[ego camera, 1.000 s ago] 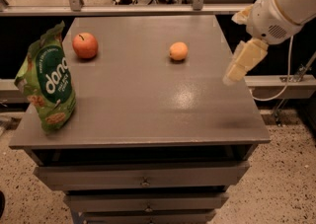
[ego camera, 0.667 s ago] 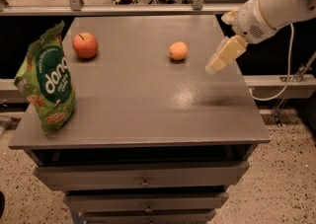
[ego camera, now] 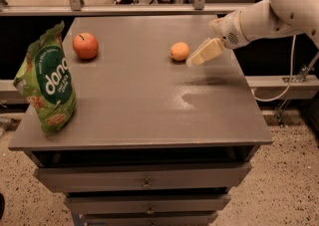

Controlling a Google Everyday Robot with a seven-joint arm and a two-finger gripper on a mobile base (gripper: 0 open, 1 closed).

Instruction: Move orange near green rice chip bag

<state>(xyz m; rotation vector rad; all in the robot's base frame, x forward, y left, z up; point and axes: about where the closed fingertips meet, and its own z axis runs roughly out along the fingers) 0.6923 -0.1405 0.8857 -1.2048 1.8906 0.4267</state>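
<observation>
The green rice chip bag (ego camera: pixel 47 83) stands at the left edge of the gray table (ego camera: pixel 149 115). White letters on it look like "dang". The white arm reaches in from the upper right. Its gripper (ego camera: pixel 193 60) points down-left, just right of the orange (ego camera: pixel 179 51) near the top middle. It is wide open. A red apple (ego camera: pixel 85 46) sits at the upper left. Drawers (ego camera: pixel 144 180) are below.

A grey counter (ego camera: pixel 149 120) with stacked drawers (ego camera: pixel 144 177) under its top stands on a speckled floor (ego camera: pixel 294 185), a metal rail (ego camera: pixel 149 9) running behind it. Overhead light leaves a pale glare (ego camera: pixel 192 98) right of the counter's middle; the claw (ego camera: pixel 194 59) hovers over its right rear.
</observation>
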